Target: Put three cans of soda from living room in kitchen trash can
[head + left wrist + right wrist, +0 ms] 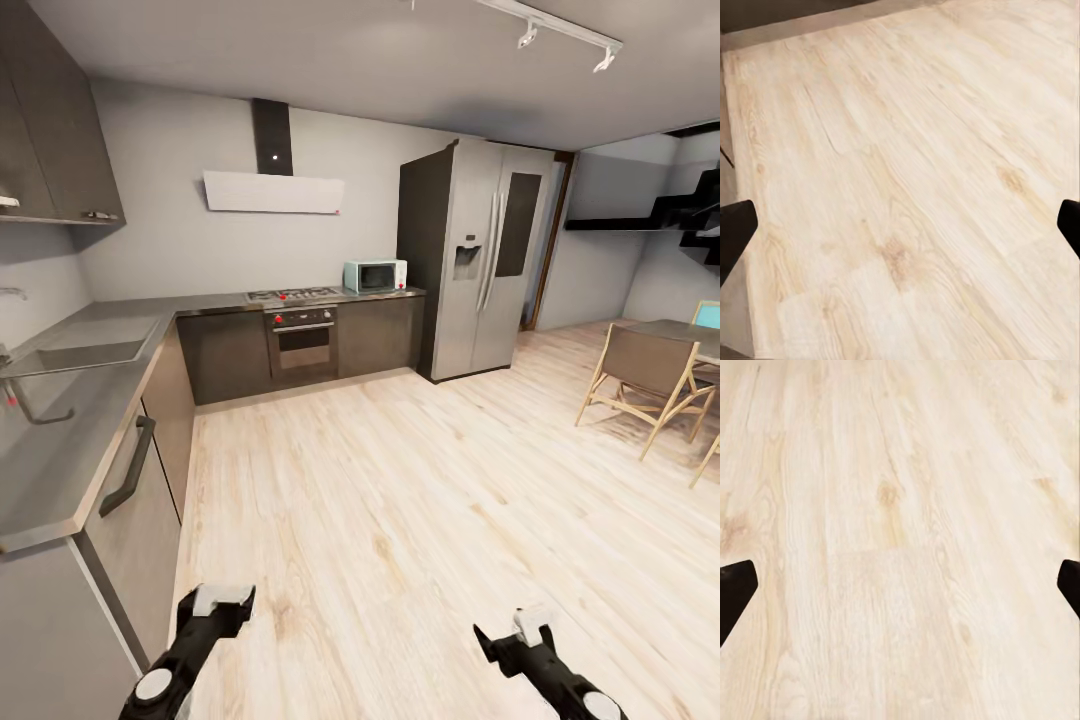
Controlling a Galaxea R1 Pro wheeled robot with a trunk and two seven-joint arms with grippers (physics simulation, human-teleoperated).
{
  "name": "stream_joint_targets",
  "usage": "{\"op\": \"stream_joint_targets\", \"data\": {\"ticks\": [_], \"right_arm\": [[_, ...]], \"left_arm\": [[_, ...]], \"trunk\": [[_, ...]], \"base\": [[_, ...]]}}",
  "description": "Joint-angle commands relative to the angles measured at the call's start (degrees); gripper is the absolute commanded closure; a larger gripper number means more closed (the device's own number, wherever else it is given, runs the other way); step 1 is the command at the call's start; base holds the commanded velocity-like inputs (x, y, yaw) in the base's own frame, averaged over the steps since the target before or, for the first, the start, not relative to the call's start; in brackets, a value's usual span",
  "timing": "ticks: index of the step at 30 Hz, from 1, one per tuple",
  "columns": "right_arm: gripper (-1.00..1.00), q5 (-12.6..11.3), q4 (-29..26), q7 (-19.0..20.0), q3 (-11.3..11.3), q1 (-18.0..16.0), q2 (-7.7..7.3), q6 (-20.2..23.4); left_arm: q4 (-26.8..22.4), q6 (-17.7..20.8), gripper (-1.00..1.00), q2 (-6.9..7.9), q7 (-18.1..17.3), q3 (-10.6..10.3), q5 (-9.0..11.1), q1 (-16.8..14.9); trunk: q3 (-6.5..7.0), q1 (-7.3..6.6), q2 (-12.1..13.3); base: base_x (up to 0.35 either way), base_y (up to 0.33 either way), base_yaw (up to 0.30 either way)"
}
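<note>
Kitchen [300, 330] surroundings spread across the head view: dark grey lower cabinets run along the far wall and down the robot's left side under a long grey counter [70, 440]. A steel sink basin [75, 355] is set into that counter on the left. On the far wall a white slanted extractor hood [273, 191] hangs above a steel gas hob [292, 295], and a built-in black oven with red knobs [303, 343] sits just under the hob. A small teal microwave [375, 276] stands on the counter between the hob and a tall steel double-door fridge [478, 258]. Pale wood plank floor [400, 480] covers the open middle of the room. At the right edge a wooden-framed chair with a brown back [648, 378] stands beside a grey dining table [690, 335].

Both arms hang low at the bottom of the head view, well apart from each other. The left gripper [222, 601], black with a white block, sits near the corner of the left cabinet run; in its wrist view its dark fingertips [735, 232] stand wide apart at the two edges with bare planks between, so it is released and holds nothing. The right gripper [520, 632] hangs over open floor; its dark fingertips [735, 589] are likewise spread wide over planks, released and empty.
</note>
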Motion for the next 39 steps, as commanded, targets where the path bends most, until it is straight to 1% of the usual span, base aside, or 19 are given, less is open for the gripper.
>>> {"op": "stream_joint_targets", "data": {"ticks": [1, 3, 4, 8, 9, 10, 11, 12, 14, 16, 18, 19, 20, 25, 26, 30, 39], "right_arm": [[-1.0, 0.03, -1.26, 0.07, -0.5, 0.02, -0.03, 0.88], [-1.0, 0.04, -3.58, 0.19, -1.17, 0.06, -0.08, 2.21], [-1.0, 0.04, -7.2, 0.3, -1.73, 0.33, -0.18, 3.3], [-1.0, 0.08, -12.7, 0.39, -2.58, 1.07, -0.43, 3.92], [-1.0, 0.09, -15.31, 0.47, -3.78, 2.33, -0.52, 4.08], [-1.0, 0.06, -19.31, 1.23, -6.83, 5.16, -0.55, 4.19], [-1.0, 0.04, -20.68, 1.7, -8.04, 6.23, -0.54, 4.22], [-1.0, 0.0, -23.18, 3.13, -10.56, 8.31, -0.41, 4.27], [-1.0, -0.01, -25.29, 4.99, -12.87, 10.13, -0.13, 4.27], [-1.0, -0.03, -27.14, 6.67, -14.69, 11.6, 0.07, 4.27], [-1.0, -0.02, -28.38, 7.78, -15.88, 12.72, 0.35, 4.27], [-1.0, 0.01, -28.8, 8.15, -16.33, 13.14, 0.59, 4.27], [-1.0, 0.01, -29.33, 8.66, -17.0, 13.75, 1.19, 4.27], [-1.0, 0.08, -29.82, 9.27, -17.79, 14.47, 2.16, 4.27], [-1.0, 0.1, -29.94, 9.4, -17.97, 14.65, 2.4, 4.31], [-1.0, 0.11, -30.01, 9.39, -18.11, 14.77, 2.58, 4.35], [-1.0, 0.11, -30.05, 9.41, -18.19, 14.8, 2.65, 4.51]], "left_arm": [[-2.22, 0.37, -1.0, 0.01, 0.0, 0.01, 0.04, 0.12], [-5.92, 1.45, -1.0, 0.01, 0.01, 0.06, 0.09, 0.38], [-10.67, 3.17, -1.0, 0.08, 0.01, 0.19, 0.17, 0.95], [-15.46, 3.96, -1.0, 0.19, -0.05, 0.29, 0.23, 1.88], [-16.86, 4.03, -1.0, 0.24, -0.12, 0.32, 0.25, 3.03], [-17.91, 4.04, -1.0, 0.34, -0.15, 0.34, 0.28, 5.26], [-18.07, 4.0, -1.0, 0.38, -0.15, 0.35, 0.3, 5.96], [-18.25, 3.54, -1.0, 0.49, -0.16, 0.36, 0.24, 7.1], [-18.09, 2.5, -1.0, 0.61, -0.17, 0.36, 0.14, 7.89], [-17.37, 1.2, -1.0, 0.63, -0.22, 0.35, 0.03, 8.39], [-16.36, 0.13, -1.0, 0.63, -0.23, 0.29, -0.07, 8.71], [-15.83, -0.27, -1.0, 0.64, -0.22, 0.27, -0.13, 8.83], [-14.82, -0.84, -1.0, 0.64, -0.16, 0.26, -0.19, 8.99], [-13.07, -1.58, -1.0, 0.64, -0.1, 0.33, -0.14, 9.16], [-11.75, -1.84, -1.0, 0.62, -0.09, 0.35, 0.0, 9.18], [-9.77, -2.67, -1.0, 0.57, -0.08, 0.36, 0.09, 9.19], [-8.76, -3.31, -1.0, 0.55, -0.07, 0.37, -0.06, 9.18]], "trunk": [[-0.01, 0.0, 0.0], [-0.01, 0.0, 0.0], [-0.01, 0.0, 0.0], [-0.01, 0.0, 0.0], [-0.01, 0.0, 0.0], [-0.01, 0.0, 0.0], [-0.01, 0.0, 0.0], [-0.01, 0.0, 0.0], [-0.01, 0.0, 0.0], [-0.01, 0.0, 0.0], [-0.01, 0.0, 0.0], [-0.01, 0.0, 0.0], [-0.01, 0.0, 0.0], [-0.01, 0.0, 0.0], [-0.01, 0.0, 0.0], [-0.01, 0.0, 0.0], [-0.01, 0.0, 0.0]], "base": [[0.0, 0.0, 0.0], [0.0, 0.0, 0.0], [0.0, 0.0, 0.0], [0.0, 0.0, 0.0], [0.0, 0.0, 0.0], [0.0, 0.0, 0.0], [0.0, 0.0, 0.0], [0.0, 0.0, 0.0], [0.0, 0.0, 0.0], [0.0, 0.0, 0.0], [0.0, 0.0, 0.0], [0.0, 0.0, 0.0], [0.0, 0.0, 0.0], [0.0, 0.0, 0.0], [0.0, 0.0, 0.0], [0.0, 0.0, 0.0], [0.0, 0.0, 0.0]]}}
